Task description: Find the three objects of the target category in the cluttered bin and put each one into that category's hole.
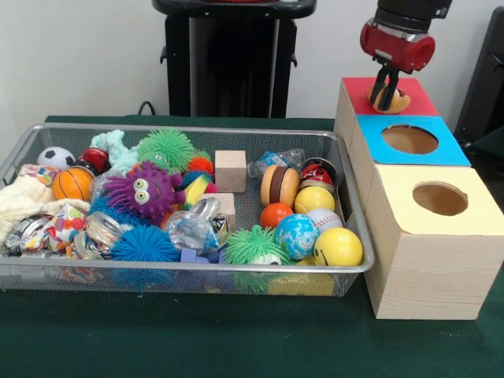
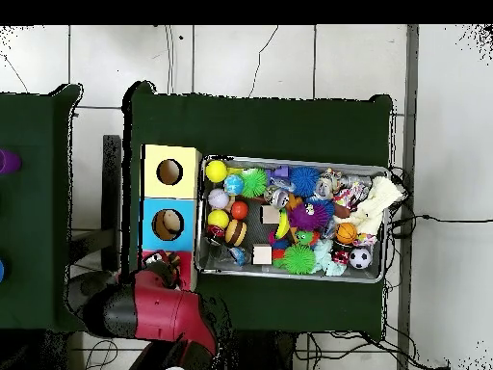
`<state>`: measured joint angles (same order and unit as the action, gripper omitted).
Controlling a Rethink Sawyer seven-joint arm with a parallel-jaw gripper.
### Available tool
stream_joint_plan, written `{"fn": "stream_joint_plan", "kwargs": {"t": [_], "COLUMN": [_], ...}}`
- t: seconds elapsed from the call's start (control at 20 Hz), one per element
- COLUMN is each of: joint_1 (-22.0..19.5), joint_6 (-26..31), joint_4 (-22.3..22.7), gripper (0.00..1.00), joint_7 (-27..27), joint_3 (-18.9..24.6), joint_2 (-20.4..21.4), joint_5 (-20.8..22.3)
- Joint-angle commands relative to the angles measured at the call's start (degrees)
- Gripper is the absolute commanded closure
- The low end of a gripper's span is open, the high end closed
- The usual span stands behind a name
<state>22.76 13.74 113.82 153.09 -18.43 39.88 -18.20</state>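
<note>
My gripper (image 1: 386,96) hangs over the red-topped wooden box (image 1: 419,100) at the far right. Its fingers (image 1: 381,85) stand close together on an orange-tan toy (image 1: 393,102) that sits at the hole in the red top. The toy and the gripper hide most of the hole. The wire-mesh bin (image 1: 197,130) lies to the left, full of toys: a burger toy (image 1: 279,185), yellow balls (image 1: 339,246), a purple monster (image 1: 146,189) and a wooden block (image 1: 230,169). In the overhead view the red arm (image 2: 164,308) covers the red-topped box beside the bin (image 2: 289,162).
A blue-topped box (image 1: 453,150) and a yellow-topped box (image 1: 480,216), each with a round hole, stand in a row in front of the red one. The robot's black pedestal (image 1: 228,63) stands behind the bin. Green cloth (image 1: 197,339) covers the table.
</note>
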Motion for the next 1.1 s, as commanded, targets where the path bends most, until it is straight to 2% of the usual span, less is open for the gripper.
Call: {"fn": "stream_joint_plan", "kwargs": {"t": [0.05,0.3,0.6,1.1], "joint_1": [2.8,2.7,0.8,-2.4], "joint_6": [-2.3,-5.6,-8.4,-15.4], "joint_4": [-0.5,2.3,7.4,14.8], "gripper": [1.0,1.0,1.0,1.0], "joint_7": [11.3,10.8,10.1,10.5], "joint_3": [3.0,4.1,5.9,9.6], "joint_2": [-5.8,-5.7,-2.3,0.8], "joint_5": [-3.3,-3.9,-2.8,-0.8]}}
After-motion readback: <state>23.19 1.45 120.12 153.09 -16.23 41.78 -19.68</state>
